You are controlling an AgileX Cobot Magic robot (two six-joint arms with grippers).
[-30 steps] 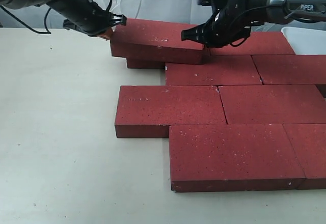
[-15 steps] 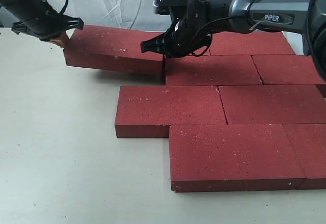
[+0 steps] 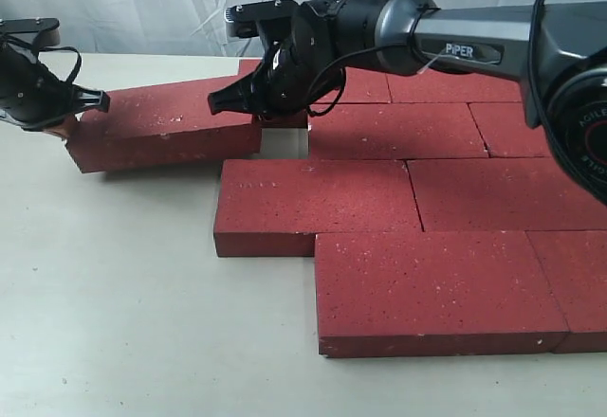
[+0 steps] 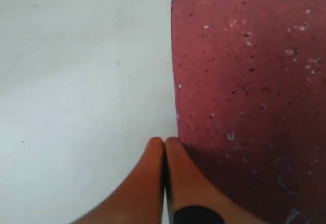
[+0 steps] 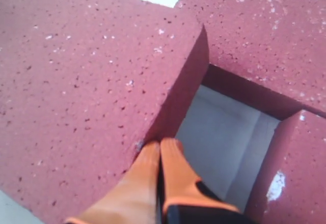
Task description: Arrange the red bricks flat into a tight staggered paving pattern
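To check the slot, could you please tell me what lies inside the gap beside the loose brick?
Only bare pale table shows inside the gap, walled by the loose brick and laid bricks. The right gripper covers part of it, so that part is unseen.

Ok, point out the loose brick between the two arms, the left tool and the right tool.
loose brick (image 3: 161,118), exterior view, middle of its top face.
left tool (image 4: 164,142), left wrist view, between its closed fingertips.
right tool (image 5: 160,145), right wrist view, between its closed fingertips.
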